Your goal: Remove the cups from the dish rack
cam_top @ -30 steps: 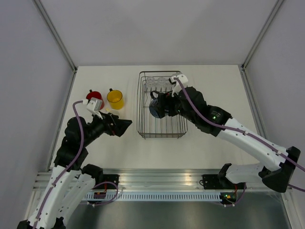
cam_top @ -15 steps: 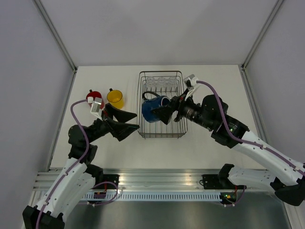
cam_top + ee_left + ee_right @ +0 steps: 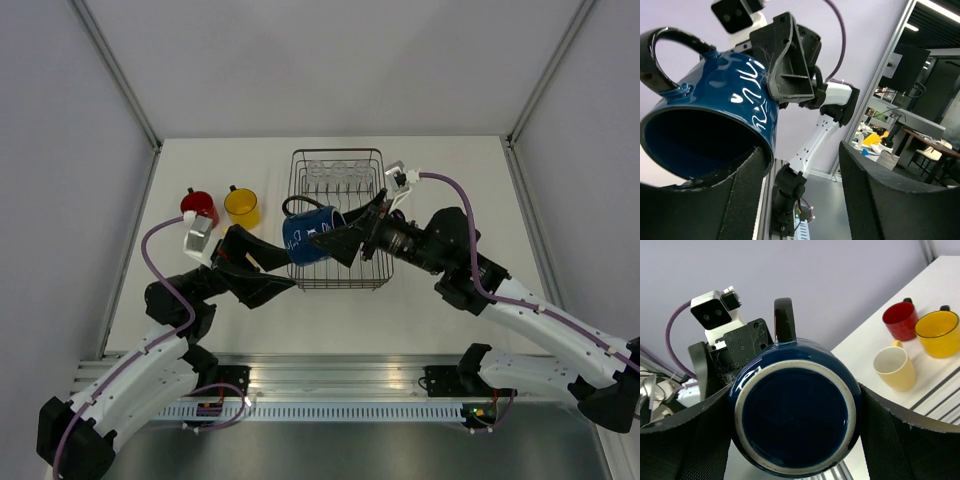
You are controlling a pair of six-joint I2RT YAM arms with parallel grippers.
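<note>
My right gripper [image 3: 335, 236] is shut on the dark blue mug [image 3: 305, 235], a finger on either side of its body [image 3: 795, 415]. The mug hangs tipped on its side above the left edge of the dish rack [image 3: 340, 287], mouth toward the left arm. My left gripper [image 3: 290, 270] is open at the mug's mouth; in the left wrist view one finger [image 3: 740, 195] sits at the lower rim of the mug [image 3: 715, 110], and the gap between the fingers shows only background. Clear glass tumblers [image 3: 338, 170] stand at the rack's far end.
A red mug [image 3: 200, 207] and an orange-yellow mug [image 3: 242, 205] stand on the table left of the rack. The right wrist view also shows a pale cream mug [image 3: 895, 367] beside them. White walls enclose the table.
The right gripper has lifted the blue mug out of the rack and carried it left, tipping it. The left gripper has risen to the mug's mouth and its jaws have narrowed somewhat.
</note>
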